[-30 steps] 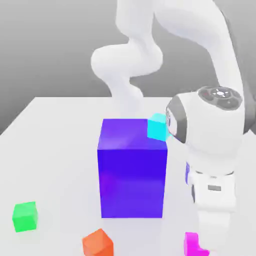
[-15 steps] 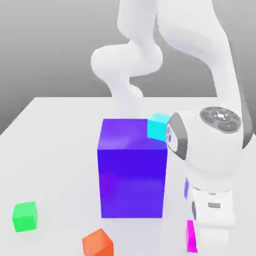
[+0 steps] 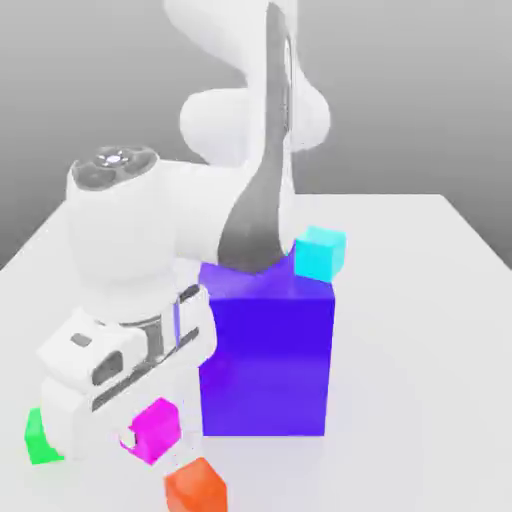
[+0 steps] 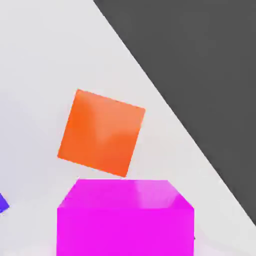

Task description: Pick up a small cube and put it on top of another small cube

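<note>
the gripper [image 3: 140, 436] grasps the pink cube [image 3: 155, 428] clear of the table [image 3: 420, 400], just above the orange cube [image 3: 195, 487], beside the big blue block [image 3: 268, 365].

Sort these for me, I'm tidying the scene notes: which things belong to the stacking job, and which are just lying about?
In the job:
pink cube, carried at the pincer
orange cube, the cube nearest below it, probably the base

Lying about:
green cube
big blue block
turquoise cube, on the block's top
table
</note>
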Robot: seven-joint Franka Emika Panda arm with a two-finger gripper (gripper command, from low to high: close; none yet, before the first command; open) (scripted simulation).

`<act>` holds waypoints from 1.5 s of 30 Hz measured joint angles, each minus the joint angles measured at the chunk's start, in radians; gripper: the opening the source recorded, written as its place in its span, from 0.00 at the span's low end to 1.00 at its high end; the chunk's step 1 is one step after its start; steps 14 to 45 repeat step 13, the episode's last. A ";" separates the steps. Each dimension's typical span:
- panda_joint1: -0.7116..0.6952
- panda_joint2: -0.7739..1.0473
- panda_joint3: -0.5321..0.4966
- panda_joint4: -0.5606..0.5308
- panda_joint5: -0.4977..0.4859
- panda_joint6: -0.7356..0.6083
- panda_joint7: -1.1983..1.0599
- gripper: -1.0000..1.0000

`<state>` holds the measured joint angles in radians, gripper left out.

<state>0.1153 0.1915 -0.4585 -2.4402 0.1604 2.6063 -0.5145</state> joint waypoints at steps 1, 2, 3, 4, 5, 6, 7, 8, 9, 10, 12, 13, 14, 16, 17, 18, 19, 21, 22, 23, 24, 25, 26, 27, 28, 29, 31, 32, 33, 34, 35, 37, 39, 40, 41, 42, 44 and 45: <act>-0.020 -0.008 -0.022 -0.006 0.000 -0.003 -0.001 0.00; -0.039 -0.017 -0.043 -0.012 -0.001 -0.007 -0.002 0.00; -0.058 -0.025 -0.066 -0.018 -0.002 -0.010 -0.003 0.00; -0.076 -0.033 -0.087 -0.024 -0.003 -0.013 -0.003 0.00; -0.094 -0.032 -0.102 -0.028 0.003 -0.010 -0.009 0.00; -0.109 -0.014 -0.100 -0.028 0.027 0.005 -0.027 0.00; -0.125 0.013 -0.086 -0.027 0.059 0.026 -0.050 0.00; -0.144 0.045 -0.065 -0.024 0.096 0.051 -0.077 0.00; -0.164 0.079 -0.040 -0.020 0.135 0.077 -0.105 0.00; -0.187 0.114 -0.012 -0.017 0.173 0.103 -0.133 0.00; -0.199 0.133 0.004 -0.015 0.195 0.118 -0.148 1.00; -0.199 0.133 0.004 -0.015 0.195 0.118 -0.148 1.00; -0.199 0.133 0.004 -0.015 0.195 0.118 -0.148 1.00; -0.199 0.133 0.004 -0.015 0.195 0.118 -0.148 1.00; -0.199 0.133 0.004 -0.015 0.195 0.118 -0.148 1.00; -0.199 0.133 0.004 -0.015 0.195 0.118 -0.148 1.00; -0.199 0.133 0.004 -0.015 0.195 0.118 -0.148 1.00; -0.199 0.133 0.004 -0.015 0.195 0.118 -0.148 1.00; -0.199 0.133 0.004 -0.015 0.195 0.118 -0.148 1.00; -0.199 0.133 0.004 -0.015 0.195 0.118 -0.148 1.00; -0.199 0.133 0.004 -0.015 0.195 0.118 -0.148 1.00; -0.199 0.133 0.004 -0.015 0.195 0.118 -0.148 1.00; -0.199 0.133 0.004 -0.015 0.195 0.118 -0.148 1.00; -0.199 0.133 0.004 -0.015 0.195 0.118 -0.148 1.00; -0.199 0.133 0.004 -0.015 0.195 0.118 -0.148 1.00; -0.199 0.133 0.004 -0.015 0.195 0.118 -0.148 1.00; -0.199 0.133 0.004 -0.015 0.195 0.118 -0.148 1.00; -0.199 0.133 0.004 -0.015 0.195 0.118 -0.148 1.00; -0.199 0.133 0.004 -0.015 0.195 0.118 -0.148 1.00; -0.199 0.133 0.004 -0.015 0.195 0.118 -0.148 1.00; -0.199 0.133 0.004 -0.015 0.195 0.118 -0.148 1.00; -0.199 0.133 0.004 -0.015 0.195 0.118 -0.148 1.00; -0.199 0.133 0.004 -0.015 0.195 0.118 -0.148 1.00; -0.199 0.133 0.004 -0.015 0.195 0.118 -0.148 1.00; -0.199 0.133 0.004 -0.015 0.195 0.118 -0.148 1.00; -0.199 0.133 0.004 -0.015 0.195 0.118 -0.148 1.00; -0.199 0.133 0.004 -0.015 0.195 0.118 -0.148 1.00; -0.199 0.133 0.004 -0.015 0.195 0.118 -0.148 1.00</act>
